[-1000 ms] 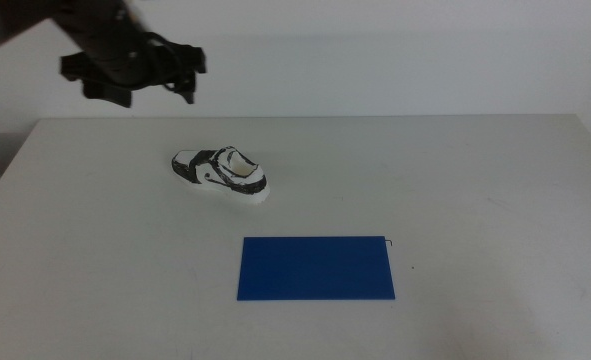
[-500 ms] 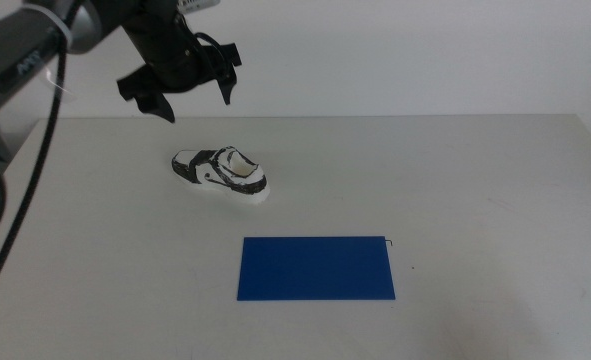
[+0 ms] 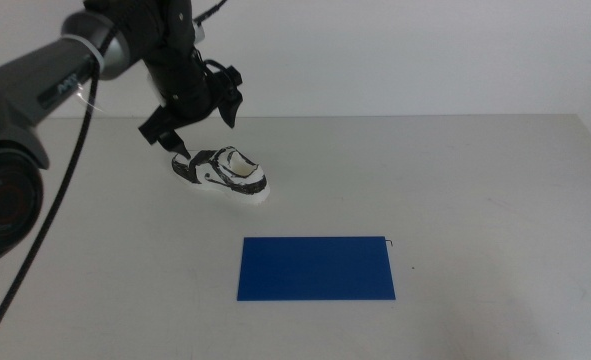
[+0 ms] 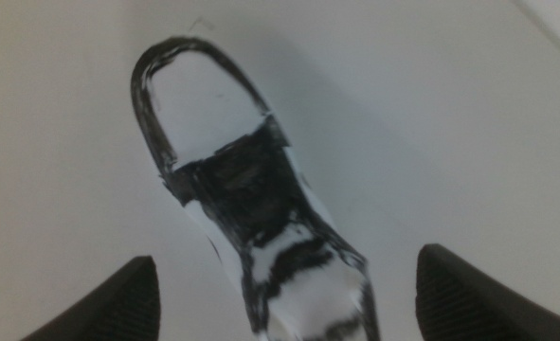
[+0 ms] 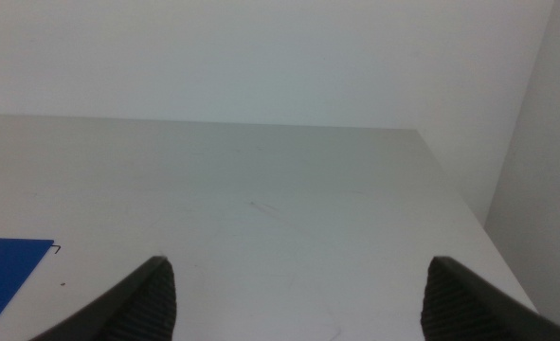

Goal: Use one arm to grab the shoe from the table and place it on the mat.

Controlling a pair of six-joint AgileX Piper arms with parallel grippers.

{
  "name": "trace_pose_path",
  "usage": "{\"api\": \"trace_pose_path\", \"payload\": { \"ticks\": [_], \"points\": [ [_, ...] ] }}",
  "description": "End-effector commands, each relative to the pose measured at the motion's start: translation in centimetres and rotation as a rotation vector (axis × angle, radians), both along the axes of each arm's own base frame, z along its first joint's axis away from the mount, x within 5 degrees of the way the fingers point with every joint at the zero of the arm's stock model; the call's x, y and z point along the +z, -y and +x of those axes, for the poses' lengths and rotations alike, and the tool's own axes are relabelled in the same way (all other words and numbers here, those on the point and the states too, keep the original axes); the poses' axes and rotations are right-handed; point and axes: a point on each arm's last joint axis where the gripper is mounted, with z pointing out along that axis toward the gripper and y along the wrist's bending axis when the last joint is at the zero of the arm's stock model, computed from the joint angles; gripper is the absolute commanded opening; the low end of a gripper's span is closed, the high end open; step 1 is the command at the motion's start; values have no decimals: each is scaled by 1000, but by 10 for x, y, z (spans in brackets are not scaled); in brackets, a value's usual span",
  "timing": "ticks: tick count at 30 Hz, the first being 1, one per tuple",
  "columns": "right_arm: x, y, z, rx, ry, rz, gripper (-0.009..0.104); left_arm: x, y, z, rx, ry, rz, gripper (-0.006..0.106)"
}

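The white and black shoe lies on the table at the back left, with its toe pointing left and toward the back. My left gripper hangs just above the shoe's toe end with its jaws open and empty. In the left wrist view the shoe lies lengthwise between the open jaws of the left gripper. The blue mat lies flat nearer the front, right of the shoe. My right gripper is open, empty and out of the middle view. A corner of the mat shows in its wrist view.
The left arm reaches in from the upper left with a black cable hanging below it. A white wall stands behind the table's far edge.
My left gripper has moved right and down from above the far left of the table to just over the shoe. The shoe and mat have not moved.
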Motion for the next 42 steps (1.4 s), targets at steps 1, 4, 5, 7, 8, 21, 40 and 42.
{"api": "trace_pose_path", "payload": {
  "ticks": [1, 4, 5, 7, 8, 21, 40, 42],
  "points": [
    [12, 1, -2, -7, 109, -25, 66, 32, 2, -2, 26, 93, -39, 91],
    [12, 1, -2, -7, 109, -25, 66, 19, 4, 1, 29, 66, -45, 91],
    [12, 1, -2, -7, 109, -25, 66, 16, 4, 2, 29, 59, -43, 91],
    [12, 1, -2, -7, 109, -25, 66, 7, 6, 4, 31, 37, -48, 91],
    [12, 1, -2, -7, 109, -25, 66, 4, 6, 5, 31, 29, -48, 91],
    [12, 1, -2, -7, 109, -25, 66, -21, 12, 17, 48, 37, -86, 91],
    [12, 1, -2, -7, 109, -25, 66, -3, 14, 12, 32, 43, -65, 14],
    [12, 1, -2, -7, 109, -25, 66, 3, 13, 8, 32, 31, -59, 13]
  ]
}}
